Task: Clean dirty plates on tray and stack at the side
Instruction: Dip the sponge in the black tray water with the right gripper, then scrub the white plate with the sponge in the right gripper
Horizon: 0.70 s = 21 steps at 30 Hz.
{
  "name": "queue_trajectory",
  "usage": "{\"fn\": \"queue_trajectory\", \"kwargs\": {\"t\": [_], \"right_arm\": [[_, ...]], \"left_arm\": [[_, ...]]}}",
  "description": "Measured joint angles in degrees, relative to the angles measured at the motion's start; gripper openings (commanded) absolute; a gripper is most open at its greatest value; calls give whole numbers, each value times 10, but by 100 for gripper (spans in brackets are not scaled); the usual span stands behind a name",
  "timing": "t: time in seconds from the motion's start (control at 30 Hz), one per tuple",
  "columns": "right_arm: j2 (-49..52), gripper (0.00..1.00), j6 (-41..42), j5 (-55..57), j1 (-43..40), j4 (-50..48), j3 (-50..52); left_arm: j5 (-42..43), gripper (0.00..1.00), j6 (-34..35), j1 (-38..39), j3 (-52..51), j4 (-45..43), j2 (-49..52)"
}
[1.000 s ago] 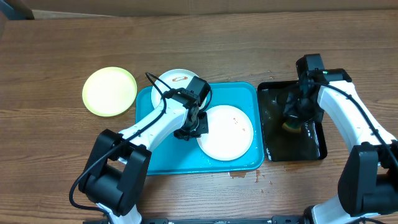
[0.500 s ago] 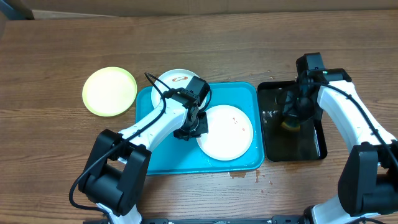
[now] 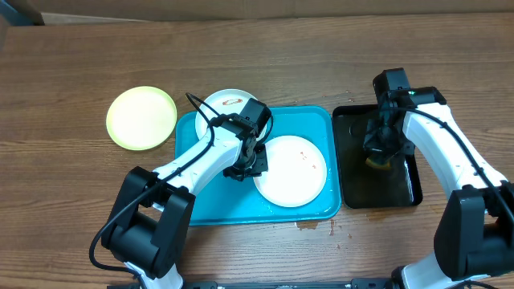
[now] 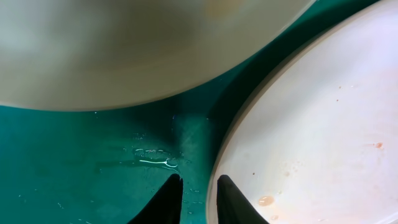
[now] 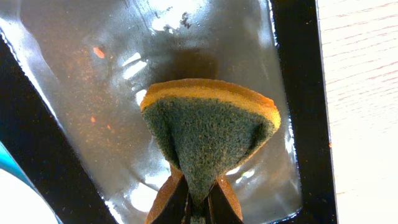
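The turquoise tray (image 3: 217, 205) holds a white plate (image 3: 293, 172) with small brown smears. A second white plate (image 3: 225, 103), with a red-brown smear, leans over the tray's far left corner. The yellow-green plate (image 3: 141, 117) lies on the table to the left. My left gripper (image 3: 246, 168) is low at the first plate's left rim. In the left wrist view its jaws (image 4: 199, 188) stand slightly apart, one finger over the tray (image 4: 93, 155) and one over the plate (image 4: 311, 124). My right gripper (image 5: 198, 200) is shut on a folded yellow-green sponge (image 5: 208, 127) over the black tray (image 3: 353, 120).
The black tray (image 5: 298, 62) holds a shallow film of water with orange specks. It sits just right of the turquoise tray. Small brown spots (image 3: 315, 225) mark the wood by the tray's front right corner. The leaning plate (image 4: 143, 43) overhangs close above my left fingers.
My left jaws have parted a little at the plate's rim. The right arm has shifted slightly left over the black tray with the sponge still pinched.
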<state>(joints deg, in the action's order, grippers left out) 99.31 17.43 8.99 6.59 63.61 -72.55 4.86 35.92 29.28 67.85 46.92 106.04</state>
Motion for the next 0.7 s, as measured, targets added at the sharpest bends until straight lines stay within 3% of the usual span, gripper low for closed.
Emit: {"fn": "queue_trajectory", "kwargs": {"t": [0.13,0.7], "right_arm": [[0,4,1,2,0,1,0],[0,4,0,10,29,4,-45]], "left_arm": [[-7,5,2,7,-3,-7,0],[-13,9,0,10,-11,-13,0]]}}
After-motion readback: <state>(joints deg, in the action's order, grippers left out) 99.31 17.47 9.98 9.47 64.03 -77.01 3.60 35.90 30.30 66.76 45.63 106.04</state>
